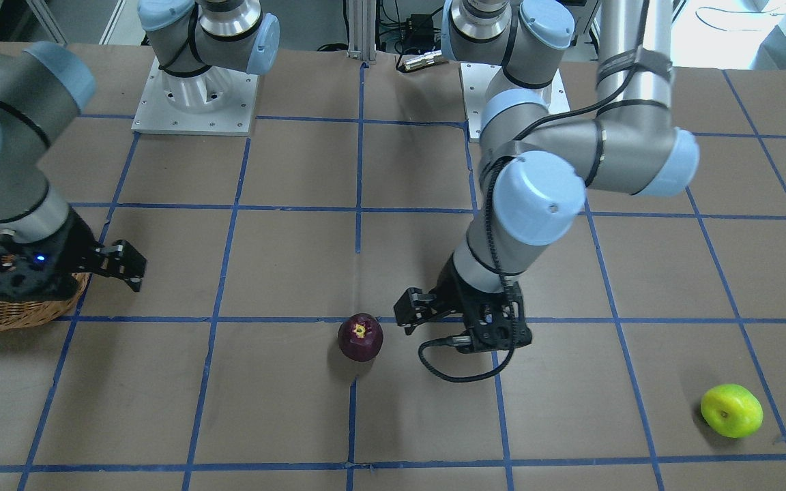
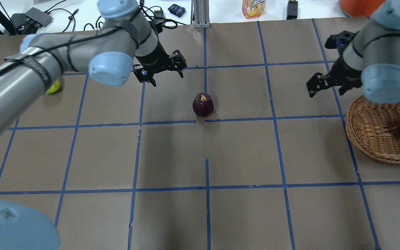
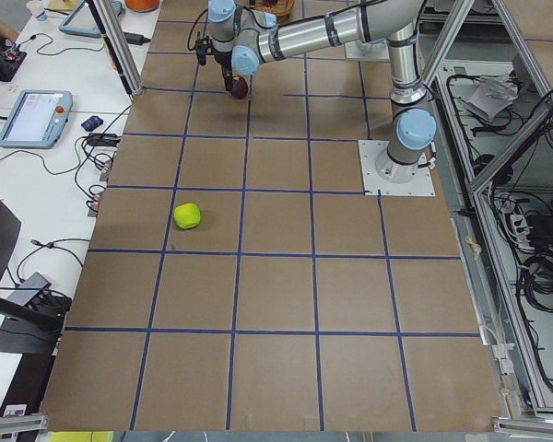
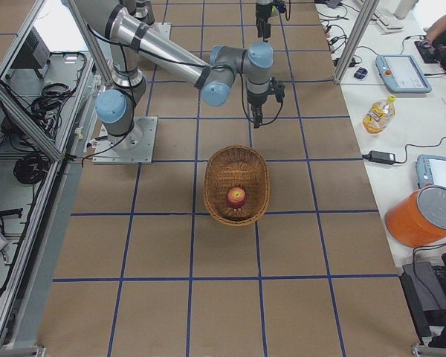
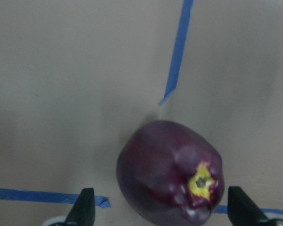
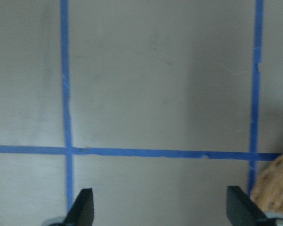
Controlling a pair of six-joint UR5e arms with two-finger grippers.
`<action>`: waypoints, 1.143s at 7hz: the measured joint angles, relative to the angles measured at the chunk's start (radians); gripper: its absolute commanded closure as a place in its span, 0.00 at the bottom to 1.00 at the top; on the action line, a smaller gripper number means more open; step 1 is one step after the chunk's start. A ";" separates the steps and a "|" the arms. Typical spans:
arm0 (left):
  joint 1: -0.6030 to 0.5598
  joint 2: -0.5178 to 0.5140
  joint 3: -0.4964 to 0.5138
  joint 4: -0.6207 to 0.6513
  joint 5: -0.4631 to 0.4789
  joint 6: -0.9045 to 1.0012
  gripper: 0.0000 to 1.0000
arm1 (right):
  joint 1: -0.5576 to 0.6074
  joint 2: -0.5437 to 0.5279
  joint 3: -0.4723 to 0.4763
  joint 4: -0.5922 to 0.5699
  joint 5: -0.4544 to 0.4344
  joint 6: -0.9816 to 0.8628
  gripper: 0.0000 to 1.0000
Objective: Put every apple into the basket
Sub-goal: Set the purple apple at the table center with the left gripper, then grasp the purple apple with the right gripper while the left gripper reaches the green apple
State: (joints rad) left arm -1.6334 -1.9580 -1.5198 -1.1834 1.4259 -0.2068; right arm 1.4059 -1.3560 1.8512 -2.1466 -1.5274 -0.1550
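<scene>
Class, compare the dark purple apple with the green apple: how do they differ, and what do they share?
The purple apple is dark maroon; the green apple is bright lime. The purple apple sits mid-table near the left gripper, jaws open; the green apple lies far out on the robot's left, no gripper near. Both rest on the table, outside the basket.

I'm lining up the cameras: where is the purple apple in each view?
Front-facing: purple apple bottom centre.
Overhead: just above centre.
Left: near top, left of centre.
Right: cannot tell.
Left wrist: lower middle.
Right wrist: absent.
Landmark: left gripper next to it.
</scene>
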 measured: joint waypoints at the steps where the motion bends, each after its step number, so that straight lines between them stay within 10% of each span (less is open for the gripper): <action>1: 0.116 0.022 0.022 -0.075 0.080 0.189 0.00 | 0.120 0.049 -0.015 -0.083 0.002 0.189 0.00; 8: 0.593 -0.194 0.193 -0.004 0.152 0.916 0.00 | 0.490 0.365 -0.287 -0.183 0.011 0.638 0.00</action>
State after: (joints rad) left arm -1.0407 -2.1515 -1.3266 -1.1878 1.5775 0.7091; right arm 1.8960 -0.9905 1.5642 -2.3300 -1.5165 0.4833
